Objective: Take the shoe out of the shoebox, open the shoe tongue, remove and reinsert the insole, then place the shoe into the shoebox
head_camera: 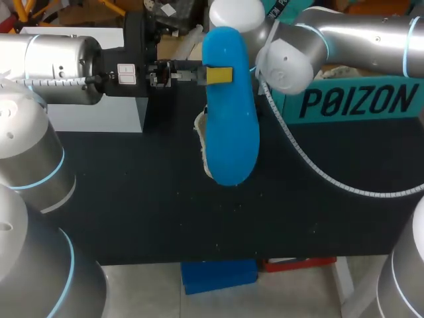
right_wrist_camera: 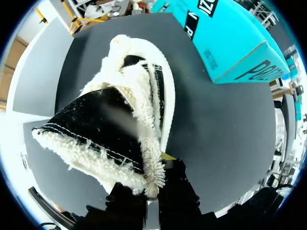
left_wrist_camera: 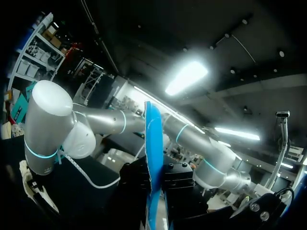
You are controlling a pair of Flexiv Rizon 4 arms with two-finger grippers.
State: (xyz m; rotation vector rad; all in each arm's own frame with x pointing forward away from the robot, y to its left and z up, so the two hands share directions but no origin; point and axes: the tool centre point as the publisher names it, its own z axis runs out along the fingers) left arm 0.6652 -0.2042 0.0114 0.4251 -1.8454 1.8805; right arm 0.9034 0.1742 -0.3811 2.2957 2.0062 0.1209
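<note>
Pinching the blue insole (head_camera: pixel 230 126), the left claw (head_camera: pixel 218 75) holds it over the shoe (right_wrist_camera: pixel 115 120) gripped by the right claw (right_wrist_camera: pixel 156 168).

Robotics laboratory or test workshop. Evidence: two silver robot arms with glowing blue joint rings, left arm (head_camera: pixel 53 59) and right arm (head_camera: pixel 361 30), stationed at one black-topped desk (head_camera: pixel 132 199). Also a white spiral-wrapped cable (head_camera: pixel 311 165) trailing over the desk and a teal shoebox (head_camera: pixel 358 101) at its far side.
</note>
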